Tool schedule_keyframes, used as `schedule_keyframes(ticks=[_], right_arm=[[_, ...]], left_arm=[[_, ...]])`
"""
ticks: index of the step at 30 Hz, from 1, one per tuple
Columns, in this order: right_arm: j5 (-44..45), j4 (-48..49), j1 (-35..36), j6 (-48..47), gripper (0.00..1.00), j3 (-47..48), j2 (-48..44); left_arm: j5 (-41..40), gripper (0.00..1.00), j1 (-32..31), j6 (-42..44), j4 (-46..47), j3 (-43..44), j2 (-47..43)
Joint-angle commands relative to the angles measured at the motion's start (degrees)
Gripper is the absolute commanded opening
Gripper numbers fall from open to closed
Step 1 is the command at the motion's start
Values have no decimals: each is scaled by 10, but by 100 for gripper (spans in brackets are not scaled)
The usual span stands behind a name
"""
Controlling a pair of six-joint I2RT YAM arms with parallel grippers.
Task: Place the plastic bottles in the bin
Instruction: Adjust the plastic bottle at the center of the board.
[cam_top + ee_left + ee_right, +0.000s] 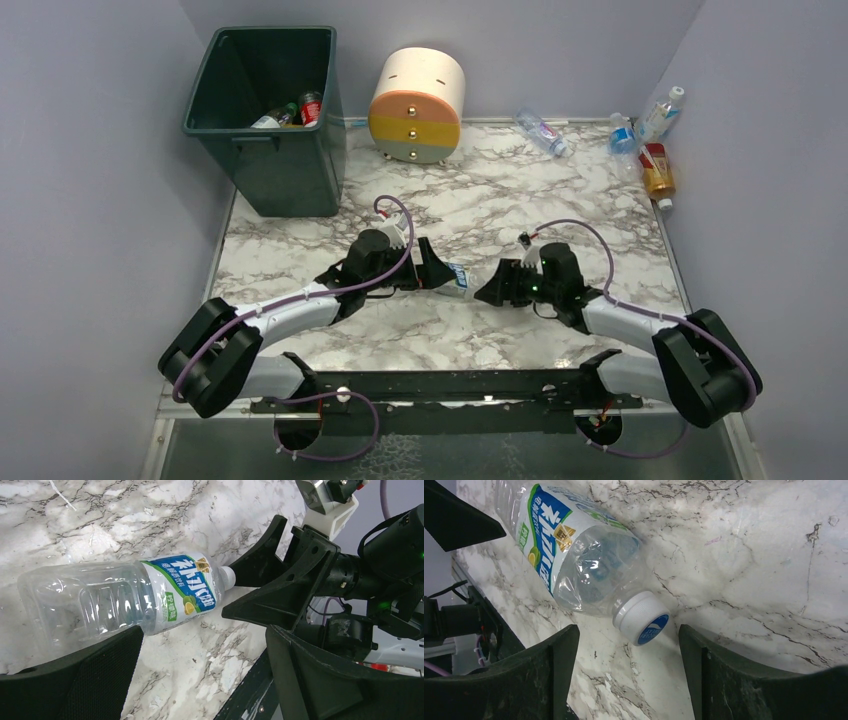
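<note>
One clear plastic bottle (456, 277) with a blue and green label and a white cap lies on its side on the marble table (480, 210), between my two grippers. My left gripper (202, 640) is open. The bottle (125, 600) lies across just beyond its left finger, not gripped. My right gripper (626, 635) is open too. The bottle's cap (642, 618) sits just past its fingertips, touching neither. The dark green bin (215, 130) stands at the far left with a few bottles (290, 112) inside. Several more bottles (545, 132) (657, 172) lie at the far right.
A round cream, yellow and grey drawer unit (417, 105) stands beside the bin at the back. Grey walls close in on both sides. My two grippers (432, 268) (490, 290) face each other closely at the table's middle, near the black base rail (440, 385).
</note>
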Motion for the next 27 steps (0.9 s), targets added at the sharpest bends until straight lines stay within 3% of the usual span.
schedule_keyframes(ticks=[1,18,27], right_arm=[[14,-39,3,-11,76,7,-32],[44,-78,3,-25,79,43,-60],[44,-39,3,-22,79,49,-41]], left_arm=[[11,99,4,7,20,3,-4],[12,99,4,1,19,-1,-12],[20,99,4,-8,16,0,-10]])
